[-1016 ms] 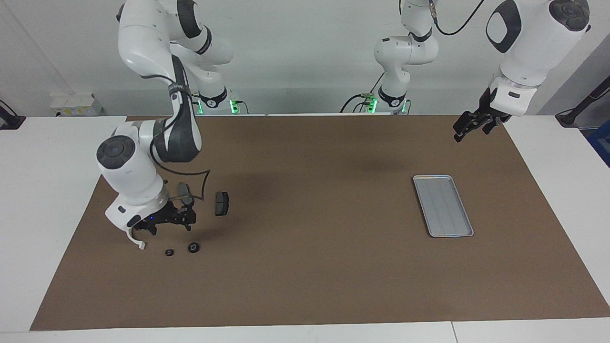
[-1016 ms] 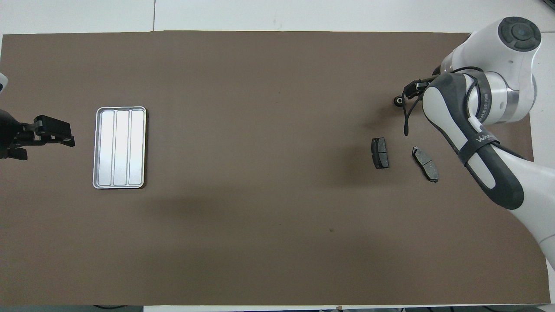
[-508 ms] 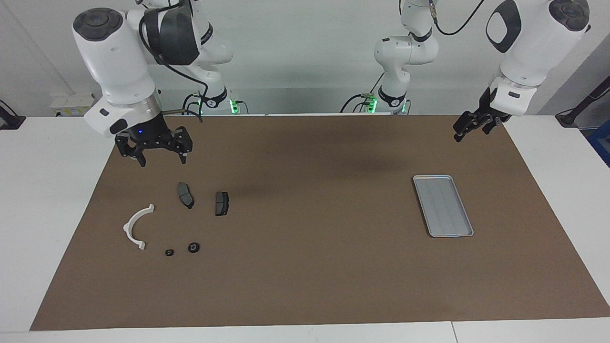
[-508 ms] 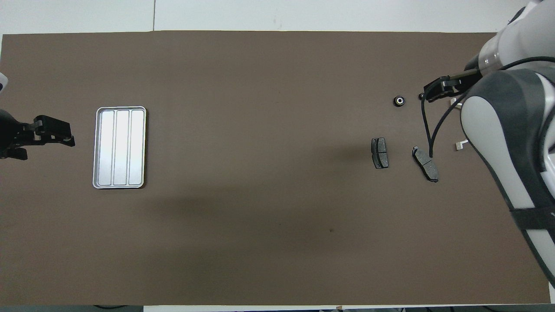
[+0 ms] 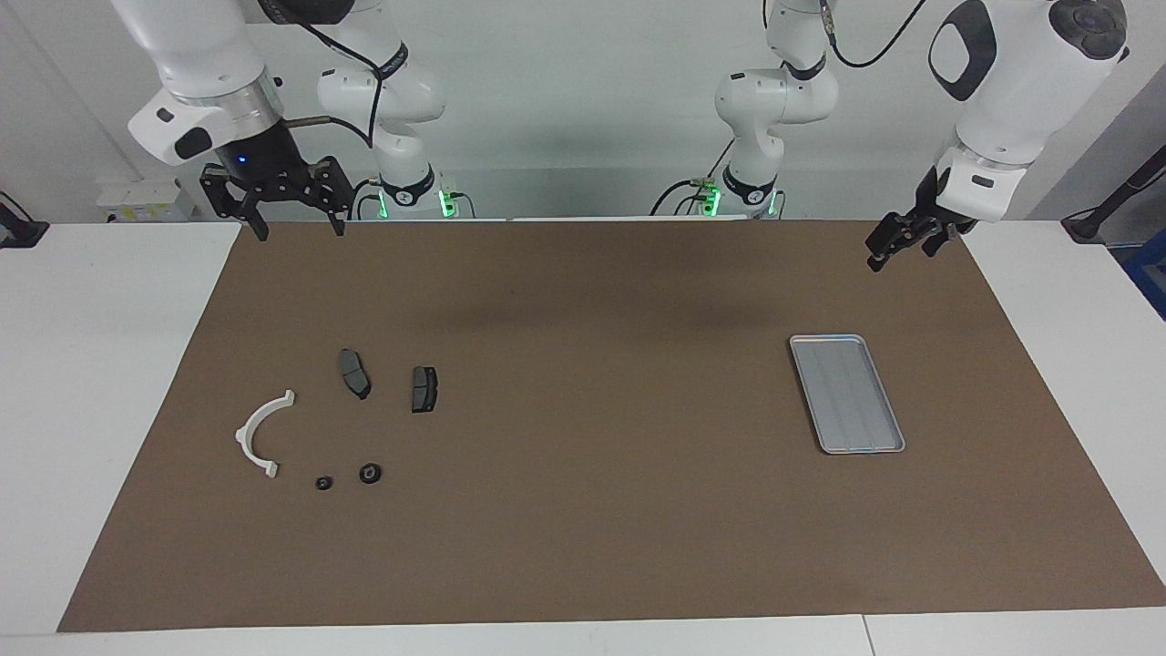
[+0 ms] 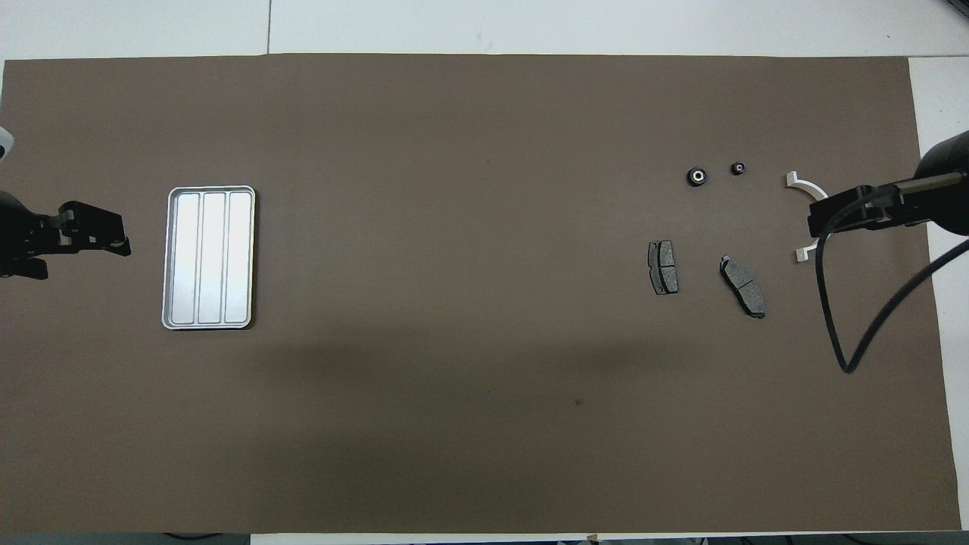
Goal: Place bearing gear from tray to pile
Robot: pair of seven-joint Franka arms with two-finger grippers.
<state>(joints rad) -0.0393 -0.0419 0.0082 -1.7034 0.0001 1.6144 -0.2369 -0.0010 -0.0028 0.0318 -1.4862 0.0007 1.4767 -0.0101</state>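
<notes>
The tray [image 6: 209, 257] looks like brushed metal, silvery with a bit of sheen. The surface [image 5: 583, 510] is matt brown, kinda papery. The bracket [image 5: 260, 433] is white plastic, and the brake pads [image 5: 424, 389] are dull dark grey.

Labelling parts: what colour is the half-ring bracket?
White; the half-ring bracket shows best in the facing view.
</notes>
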